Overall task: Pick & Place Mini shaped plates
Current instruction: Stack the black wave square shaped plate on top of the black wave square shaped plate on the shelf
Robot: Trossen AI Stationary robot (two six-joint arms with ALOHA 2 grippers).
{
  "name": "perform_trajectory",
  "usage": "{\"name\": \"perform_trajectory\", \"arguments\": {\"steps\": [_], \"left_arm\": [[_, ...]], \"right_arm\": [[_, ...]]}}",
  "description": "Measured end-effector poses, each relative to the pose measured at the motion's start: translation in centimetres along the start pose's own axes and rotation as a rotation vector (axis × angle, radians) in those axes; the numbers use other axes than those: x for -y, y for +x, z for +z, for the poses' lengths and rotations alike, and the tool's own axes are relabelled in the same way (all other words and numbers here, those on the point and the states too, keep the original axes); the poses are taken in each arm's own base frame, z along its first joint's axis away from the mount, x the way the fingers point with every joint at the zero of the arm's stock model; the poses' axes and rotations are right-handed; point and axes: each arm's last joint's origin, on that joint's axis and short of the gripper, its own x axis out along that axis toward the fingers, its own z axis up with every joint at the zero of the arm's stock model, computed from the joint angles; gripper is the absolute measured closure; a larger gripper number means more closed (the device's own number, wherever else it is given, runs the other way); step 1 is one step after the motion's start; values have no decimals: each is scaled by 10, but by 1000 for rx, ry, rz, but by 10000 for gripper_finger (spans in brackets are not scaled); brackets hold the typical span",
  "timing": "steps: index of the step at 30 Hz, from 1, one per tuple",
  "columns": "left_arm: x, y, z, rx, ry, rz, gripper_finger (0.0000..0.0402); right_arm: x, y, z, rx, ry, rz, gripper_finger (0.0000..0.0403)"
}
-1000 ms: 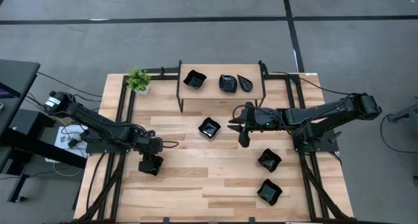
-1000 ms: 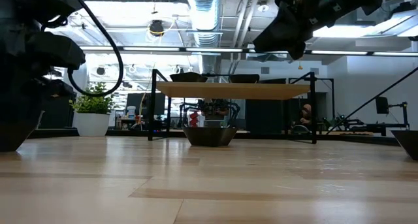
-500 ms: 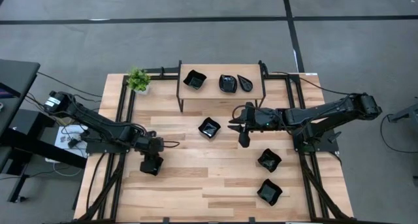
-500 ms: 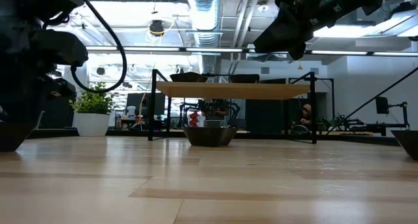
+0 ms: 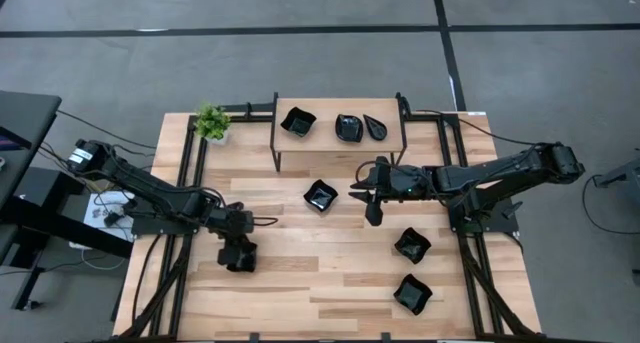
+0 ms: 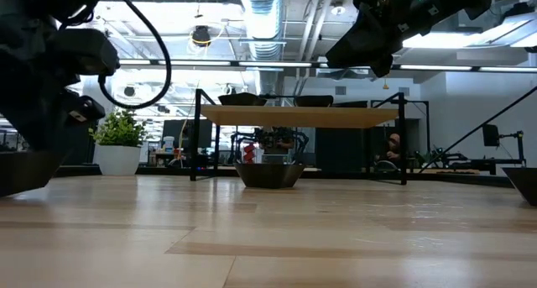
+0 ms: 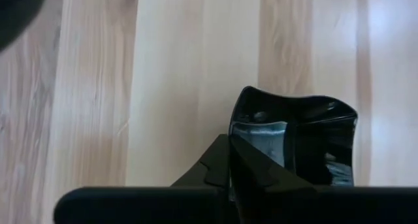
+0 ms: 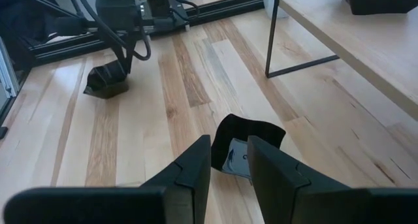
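The left gripper (image 5: pixel 238 255), low over the pale wooden table (image 5: pixel 300 283), is clamped on the rim of a small glossy black wavy-rimmed dish (image 7: pixel 307 142), which it holds tilted. The right gripper (image 5: pixel 372 213) hangs above mid-table, fingers (image 8: pixel 189 168) parted with nothing between them, near another black dish (image 5: pixel 320 195); three more sit on the raised wooden shelf (image 5: pixel 325 135), two by the right edge
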Motion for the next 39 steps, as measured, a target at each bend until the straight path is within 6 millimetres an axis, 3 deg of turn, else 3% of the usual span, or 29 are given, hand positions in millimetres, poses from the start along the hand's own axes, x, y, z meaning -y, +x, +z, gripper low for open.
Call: {"name": "perform_trajectory", "arguments": {"steps": [39], "left_arm": [[8, -4, 27, 310, -224, -39, 395]], "right_arm": [[1, 0, -3, -32, -49, -7, 305]]}}
